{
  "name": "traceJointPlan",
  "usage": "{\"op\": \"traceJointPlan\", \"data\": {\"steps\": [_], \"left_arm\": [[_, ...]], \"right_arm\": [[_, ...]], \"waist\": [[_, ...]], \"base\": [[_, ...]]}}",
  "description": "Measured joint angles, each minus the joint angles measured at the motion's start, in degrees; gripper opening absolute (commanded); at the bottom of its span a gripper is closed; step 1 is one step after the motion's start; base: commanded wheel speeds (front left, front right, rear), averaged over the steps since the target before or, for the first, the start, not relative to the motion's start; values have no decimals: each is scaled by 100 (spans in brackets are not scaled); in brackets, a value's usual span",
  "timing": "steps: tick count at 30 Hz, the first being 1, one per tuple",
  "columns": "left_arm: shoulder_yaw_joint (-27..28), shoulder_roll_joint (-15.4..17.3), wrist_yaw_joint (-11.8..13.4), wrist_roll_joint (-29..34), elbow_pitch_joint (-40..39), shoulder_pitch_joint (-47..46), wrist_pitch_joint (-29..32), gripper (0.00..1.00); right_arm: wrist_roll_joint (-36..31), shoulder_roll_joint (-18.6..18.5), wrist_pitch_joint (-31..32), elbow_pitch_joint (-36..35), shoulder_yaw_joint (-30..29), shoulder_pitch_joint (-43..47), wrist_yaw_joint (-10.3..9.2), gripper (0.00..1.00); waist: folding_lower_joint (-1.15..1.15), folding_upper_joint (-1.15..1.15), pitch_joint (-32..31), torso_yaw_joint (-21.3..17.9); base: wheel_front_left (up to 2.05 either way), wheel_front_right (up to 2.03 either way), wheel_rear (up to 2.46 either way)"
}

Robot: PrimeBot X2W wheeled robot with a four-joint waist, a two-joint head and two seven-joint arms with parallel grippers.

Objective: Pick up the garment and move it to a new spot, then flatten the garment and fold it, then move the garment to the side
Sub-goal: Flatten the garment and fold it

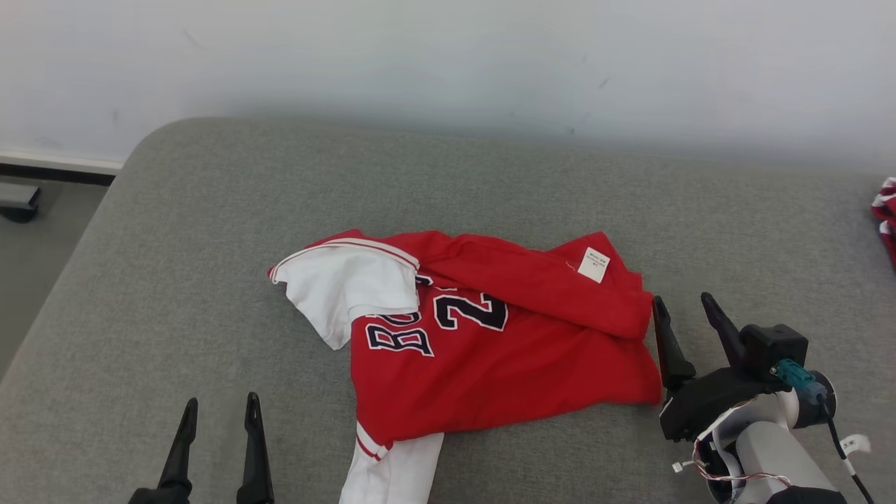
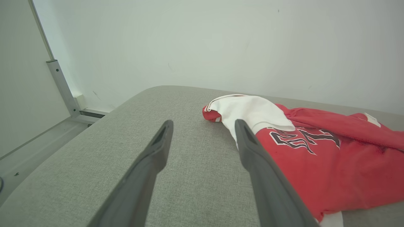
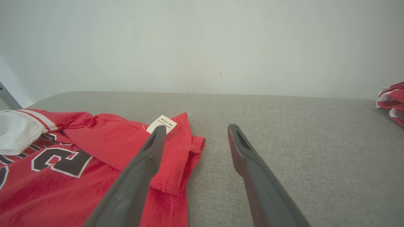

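Jersey (image 1: 490,350), red and white, lying rumpled mid grey padded surface (image 1: 210,245), right gripper (image 1: 681,299) just beside its right edge, 2 fingers spread, empty, left gripper (image 1: 222,400) near its lower-left sleeve, likewise spread, holding nothing

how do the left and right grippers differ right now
The dark two-fingered left gripper points nearly straight up the head view, apart from the red and white jersey. The dark right gripper leans left, with one finger beside the jersey's right edge. Both stand open and empty.
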Motion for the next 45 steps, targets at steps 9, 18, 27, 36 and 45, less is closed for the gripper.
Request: {"op": "traceJointPlan", "data": {"steps": [9,18,27,36,45], "left_arm": [[26,-131,-160,91,124,-174,0,100],[88,-176,-226,151,269,-256,0,100],[258,-190,-257,149,315,43,0,100],[241,-194,-268,111,289,211,0,100],[100,-196,-187,31,256,215,0,100]], "right_arm": [[192,-53,2,1262,272,-492,0,100],[509,-86,2,1751,293,-831,0,0],[437,-354,3,398,-162,132,0,0],[358,-736,2,-862,-459,857,1,0],[283,-1072,59,-1784,-916,1190,0,0]], "waist": [[0,0,289,407],[0,0,351,535],[0,0,73,172],[0,0,-202,-446],[-1,0,-332,-765]], "base": [[0,0,0],[0,0,0],[0,0,0],[0,0,0],[0,0,0]]}}
